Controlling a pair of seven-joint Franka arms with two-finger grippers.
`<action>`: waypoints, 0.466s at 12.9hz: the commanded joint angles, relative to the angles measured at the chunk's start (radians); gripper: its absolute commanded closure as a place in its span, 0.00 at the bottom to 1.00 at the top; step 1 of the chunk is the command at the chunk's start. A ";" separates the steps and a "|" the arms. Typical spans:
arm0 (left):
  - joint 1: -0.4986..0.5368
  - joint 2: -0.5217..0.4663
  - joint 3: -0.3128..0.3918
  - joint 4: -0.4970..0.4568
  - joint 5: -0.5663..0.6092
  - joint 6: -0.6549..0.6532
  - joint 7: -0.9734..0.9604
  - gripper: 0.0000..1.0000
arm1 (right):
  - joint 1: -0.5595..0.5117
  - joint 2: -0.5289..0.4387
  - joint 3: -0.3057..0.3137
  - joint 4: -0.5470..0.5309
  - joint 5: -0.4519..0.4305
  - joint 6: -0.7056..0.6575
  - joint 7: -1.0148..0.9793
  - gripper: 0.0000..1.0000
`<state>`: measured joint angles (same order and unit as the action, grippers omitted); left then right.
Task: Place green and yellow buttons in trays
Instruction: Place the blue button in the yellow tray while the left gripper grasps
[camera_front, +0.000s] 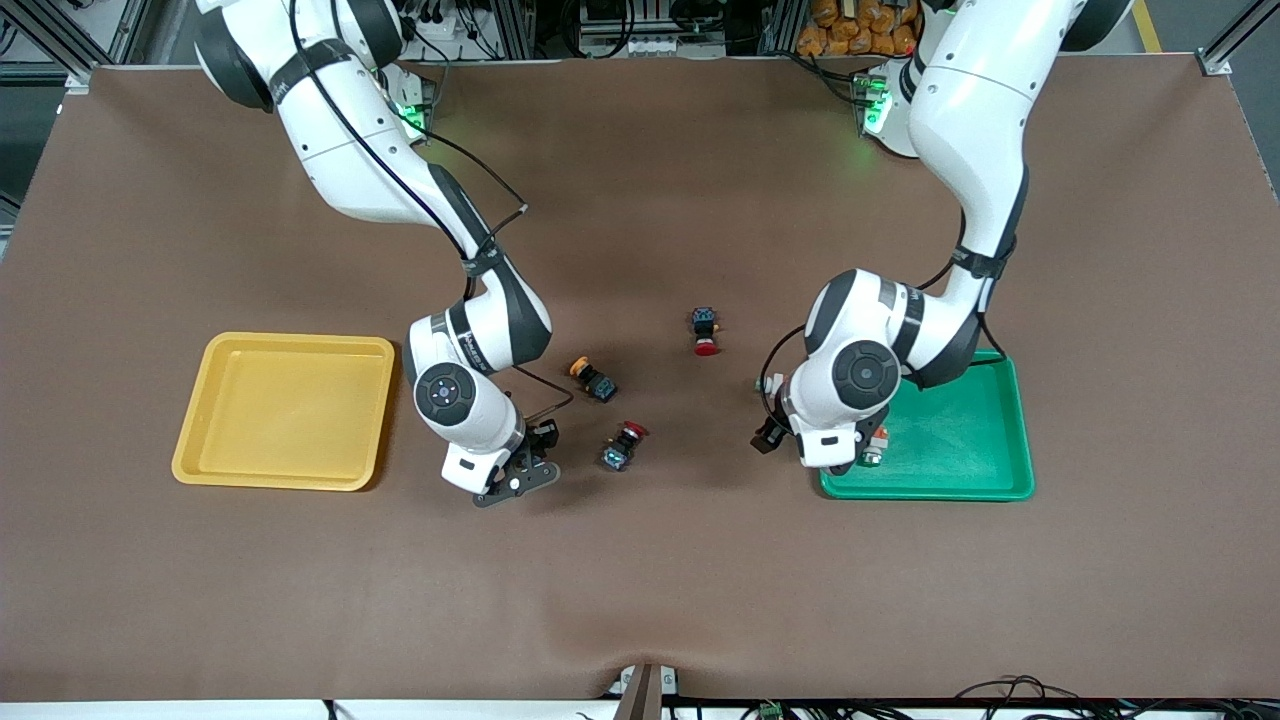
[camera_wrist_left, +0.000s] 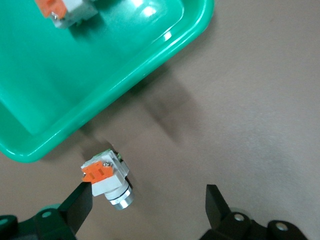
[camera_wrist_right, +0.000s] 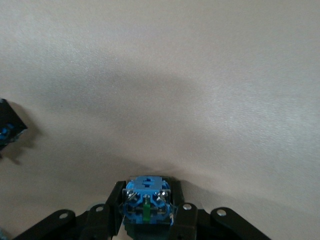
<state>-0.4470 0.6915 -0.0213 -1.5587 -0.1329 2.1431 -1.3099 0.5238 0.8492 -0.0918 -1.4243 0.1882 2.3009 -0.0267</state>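
My right gripper is shut on a button with a blue end; its cap is hidden. That gripper hangs low between the yellow tray and a red-capped switch. A yellow-capped button lies on the mat toward the middle. My left gripper stands open at the green tray's corner. A whitish button with an orange block lies on the mat between its jaws, beside one finger. Another whitish button lies in the green tray.
Two red-capped black switches lie on the brown mat, one beside my right gripper and one at the middle. A black, blue-ended body shows at the edge of the right wrist view.
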 joint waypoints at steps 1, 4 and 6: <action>-0.007 0.014 0.014 0.003 0.012 -0.006 -0.087 0.00 | -0.059 -0.111 0.004 -0.035 0.007 -0.098 -0.013 1.00; -0.012 0.014 0.012 -0.040 0.068 -0.009 -0.146 0.00 | -0.145 -0.231 0.003 -0.085 0.007 -0.179 -0.015 1.00; -0.041 0.014 0.012 -0.052 0.070 -0.008 -0.182 0.00 | -0.214 -0.303 0.003 -0.171 0.007 -0.179 -0.044 1.00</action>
<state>-0.4527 0.7150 -0.0175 -1.5930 -0.0854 2.1413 -1.4383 0.3715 0.6487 -0.1069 -1.4640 0.1884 2.1128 -0.0340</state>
